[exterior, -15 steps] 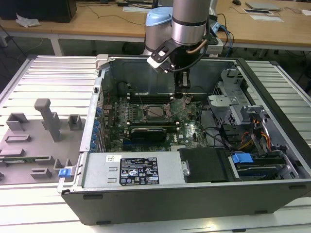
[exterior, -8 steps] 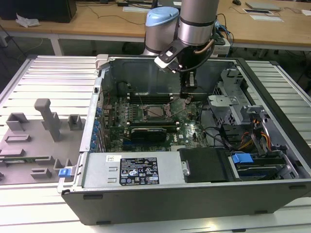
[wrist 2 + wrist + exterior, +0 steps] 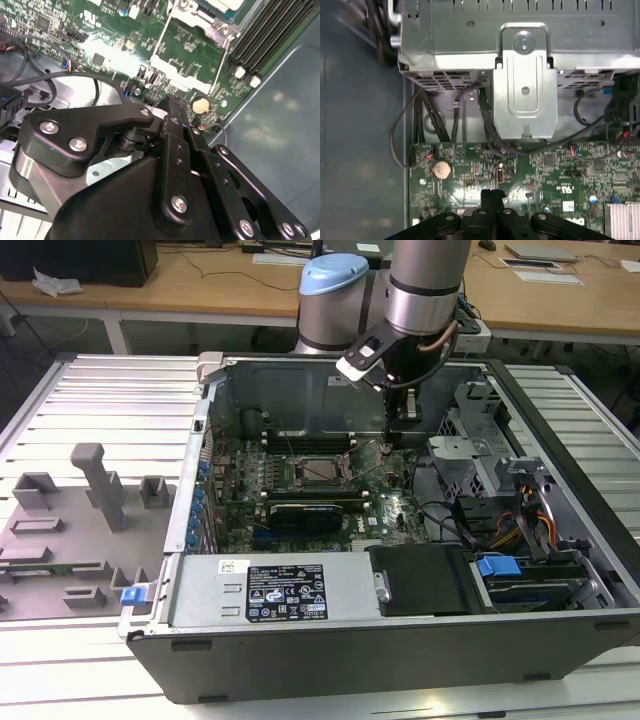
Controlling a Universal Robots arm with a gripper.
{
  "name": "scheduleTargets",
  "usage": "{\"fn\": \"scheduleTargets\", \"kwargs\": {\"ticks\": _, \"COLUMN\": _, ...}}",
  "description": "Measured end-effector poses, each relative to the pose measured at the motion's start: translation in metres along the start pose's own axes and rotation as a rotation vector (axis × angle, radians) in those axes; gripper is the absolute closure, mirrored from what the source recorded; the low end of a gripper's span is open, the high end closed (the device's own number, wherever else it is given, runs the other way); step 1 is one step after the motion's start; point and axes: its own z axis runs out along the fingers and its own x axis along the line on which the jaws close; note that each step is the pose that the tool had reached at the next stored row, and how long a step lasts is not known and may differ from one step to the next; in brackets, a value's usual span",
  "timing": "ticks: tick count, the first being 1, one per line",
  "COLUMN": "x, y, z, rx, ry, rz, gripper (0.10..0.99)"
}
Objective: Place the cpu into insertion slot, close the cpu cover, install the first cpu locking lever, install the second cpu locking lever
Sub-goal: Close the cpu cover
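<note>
Layout, read from the exterior view's left to its right. Outside the open computer case [image 3: 400,650] lies a grey fixture tray [image 3: 90,495]. Inside the case, the green motherboard [image 3: 300,505] carries the insertion slot [image 3: 321,472], a black-rimmed square. A silver-grey frame borders it, which I take for the cpu cover [image 3: 299,470], lying flat. The dull centre may be the cpu, though I cannot tell. Thin wire levers [image 3: 368,460] stand tilted just beside the slot's right edge.

My gripper [image 3: 404,420] hangs above the board, near those levers and to the right of the slot. The case's back wall is behind it and the metal drive cage [image 3: 470,445] is close on its right (tight room on that side, freer room toward the slot).

In the first wrist view my fingers [image 3: 487,200] are pressed together with nothing visible between them. Their tips sit over bare green board near a coin cell [image 3: 441,170].
</note>
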Motion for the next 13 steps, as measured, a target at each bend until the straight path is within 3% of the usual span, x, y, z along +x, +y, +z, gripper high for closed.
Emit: {"fn": "scheduleTargets", "kwargs": {"ticks": 13, "x": -0.0001, "y": 0.0021, "z": 0.0202, "rx": 0.013, "ry": -0.0002, "rz": 0.0, "gripper": 0.98}}
